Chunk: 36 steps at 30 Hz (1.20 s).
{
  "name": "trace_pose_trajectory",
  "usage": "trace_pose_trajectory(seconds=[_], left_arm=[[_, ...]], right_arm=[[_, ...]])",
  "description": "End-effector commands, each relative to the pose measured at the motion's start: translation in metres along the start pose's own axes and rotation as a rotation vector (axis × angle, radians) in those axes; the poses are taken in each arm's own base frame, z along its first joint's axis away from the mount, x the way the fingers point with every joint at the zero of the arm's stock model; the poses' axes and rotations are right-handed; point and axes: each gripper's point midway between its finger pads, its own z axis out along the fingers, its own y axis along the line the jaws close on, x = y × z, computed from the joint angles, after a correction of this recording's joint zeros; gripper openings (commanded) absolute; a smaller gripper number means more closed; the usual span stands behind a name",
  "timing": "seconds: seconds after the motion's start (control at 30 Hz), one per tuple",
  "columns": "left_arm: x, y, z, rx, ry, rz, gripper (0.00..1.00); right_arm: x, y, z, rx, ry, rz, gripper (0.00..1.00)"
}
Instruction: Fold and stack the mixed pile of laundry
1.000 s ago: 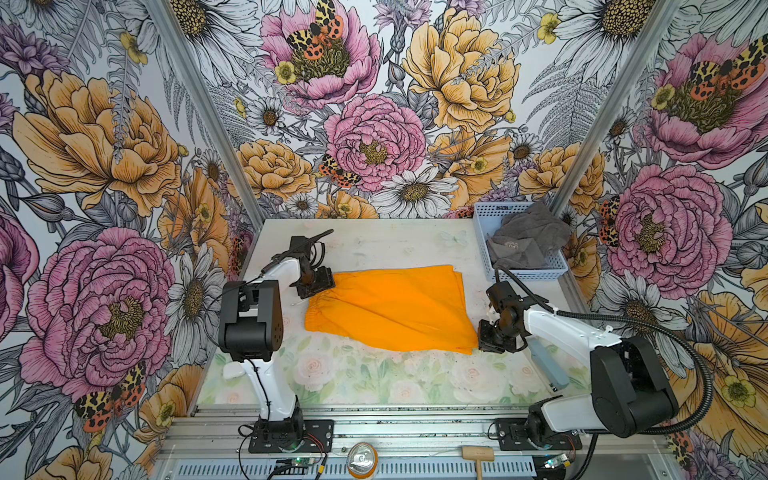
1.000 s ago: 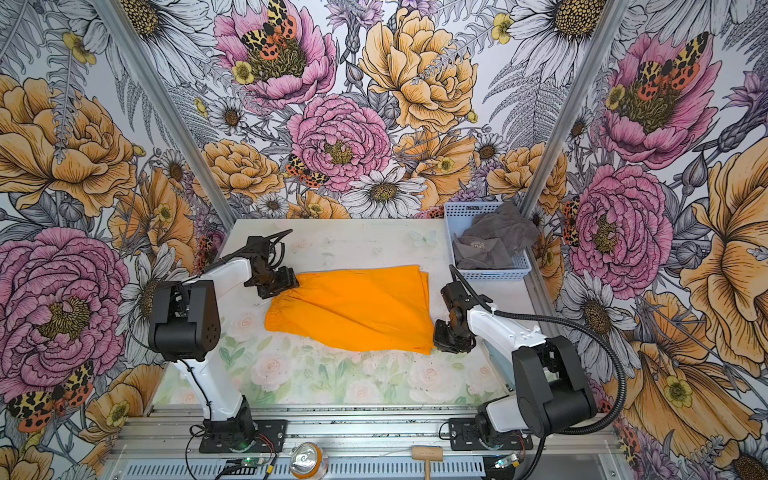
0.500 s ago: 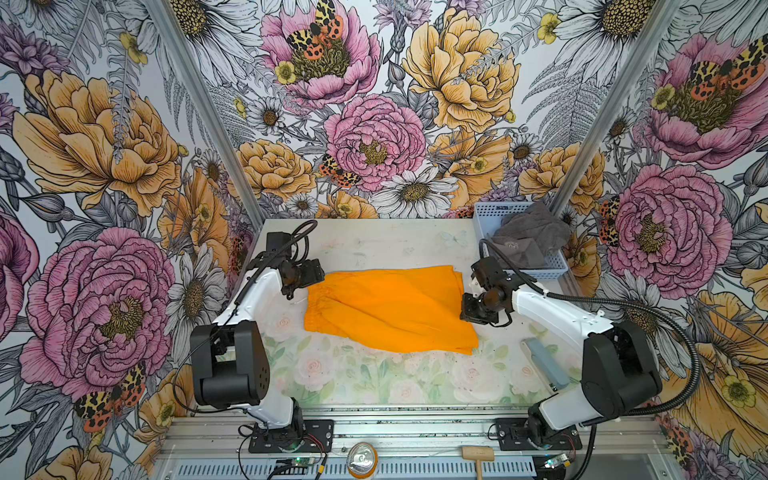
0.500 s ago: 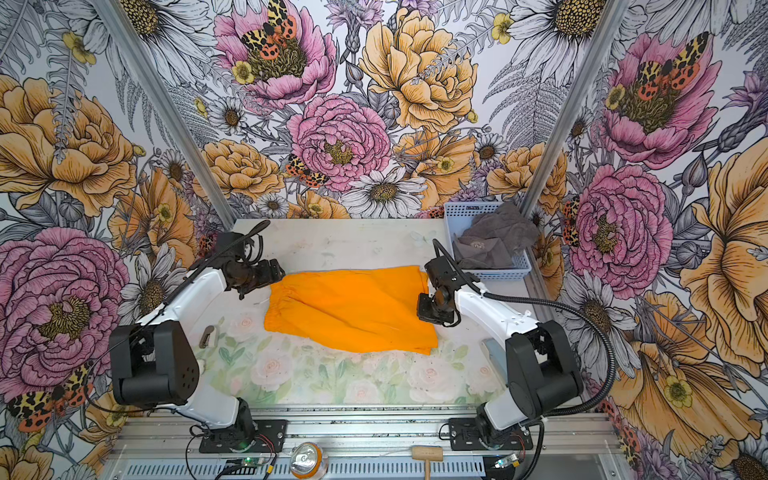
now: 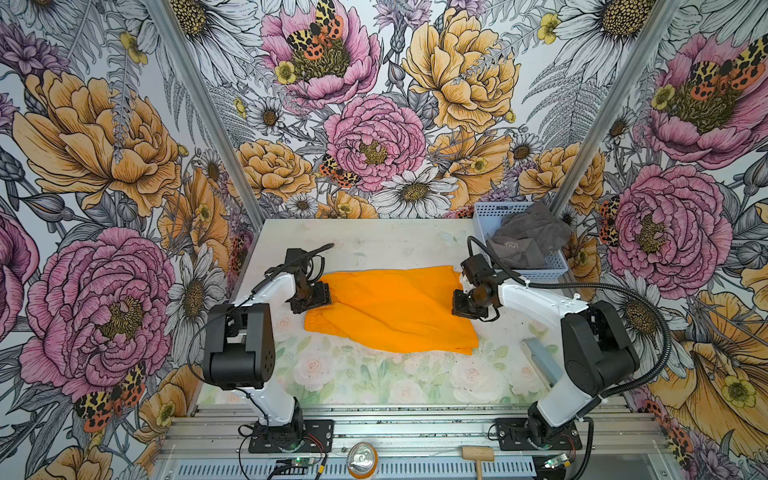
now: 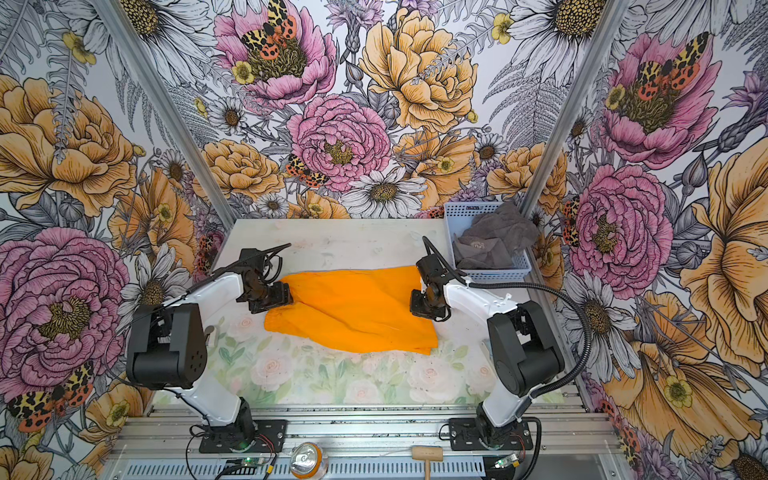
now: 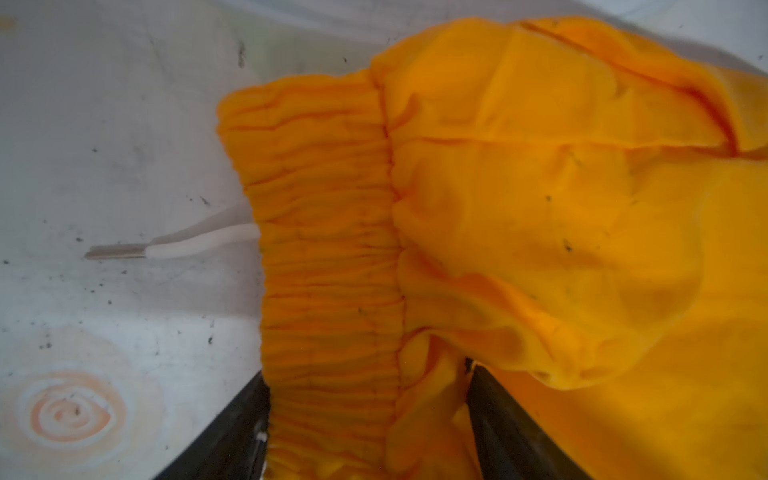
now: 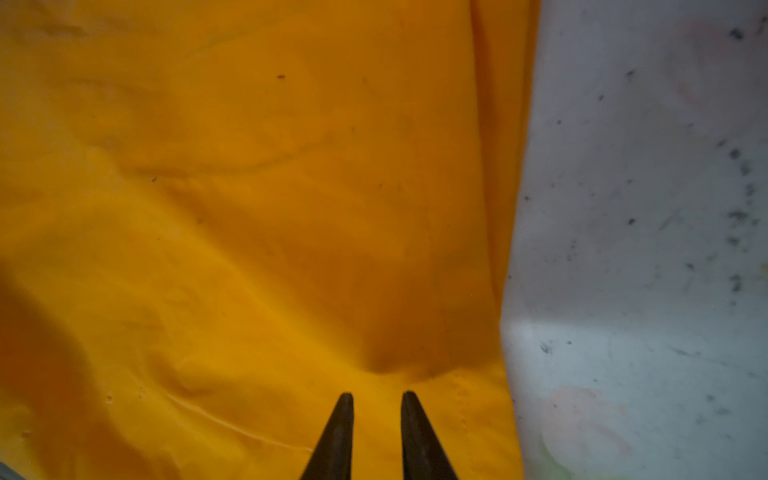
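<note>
Bright orange shorts (image 5: 390, 309) spread nearly flat across the middle of the table (image 5: 374, 245), well back from the front edge, alike in both top views (image 6: 353, 309). Gathered waistband (image 7: 328, 249) toward the left edge, leg hems toward the right edge, front right corner of the cloth reaching furthest forward. White drawstring (image 7: 199, 245) poking out from the waistband onto bare tabletop, shown only in the left wrist view. At the waistband, left gripper (image 5: 316, 297) low on the cloth, jaws wide, dark fingers (image 7: 232, 436) standing either side of the bunched elastic; impossible to tell whether squeezing it or merely straddling it. Just inside the right hem, right gripper (image 5: 465, 306) down over the shorts, jaws narrow, a slim gap between the fingertips (image 8: 345, 405), nothing caught in that gap, a small dimple in the cloth just ahead of the tips. Dark grey towel (image 5: 528, 239) heaped in the basket (image 5: 484, 212) at the back right corner, draped over the basket's right rim, small pale emblem (image 5: 514, 246) facing up; well apart from the shorts, touched by neither gripper. On the rail (image 5: 415, 432) in front of the table, can (image 5: 362, 457) and mallet (image 5: 478, 455).
</note>
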Motion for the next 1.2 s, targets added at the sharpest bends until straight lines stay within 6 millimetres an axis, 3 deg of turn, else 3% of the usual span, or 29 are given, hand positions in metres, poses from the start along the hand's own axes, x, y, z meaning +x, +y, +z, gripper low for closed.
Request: trace_pose_trajectory(seconds=[0.0,0.2,0.23,0.33,0.73,0.93,1.13,1.17], left_arm=[[-0.006,-0.003,0.007,-0.042,0.008,0.026,0.74],[0.001,-0.004,0.02,-0.113,0.081,0.047,0.74],[0.007,-0.003,0.031,-0.118,0.122,0.045,0.73],[0.012,-0.003,0.037,-0.14,0.157,0.055,0.68],[0.037,0.002,0.055,-0.147,0.257,0.055,0.27],[0.027,-0.002,0.043,-0.133,0.221,0.053,0.0],[0.002,-0.01,0.007,-0.142,0.138,0.065,0.0],[-0.009,-0.014,-0.013,-0.136,0.085,0.068,0.0]], right_arm=[[-0.009,0.006,-0.011,-0.015,-0.054,-0.026,0.23],[-0.008,0.006,-0.014,-0.022,-0.057,-0.02,0.24],[-0.008,0.007,-0.015,-0.024,-0.06,-0.023,0.24],[-0.01,0.008,-0.017,-0.029,-0.065,-0.024,0.25],[-0.007,0.007,-0.02,-0.037,-0.07,-0.021,0.26],[-0.007,0.009,-0.021,-0.046,-0.071,-0.023,0.27],[-0.017,0.04,-0.025,-0.147,-0.098,-0.036,0.27],[-0.018,0.049,-0.024,-0.175,-0.102,-0.042,0.27]])
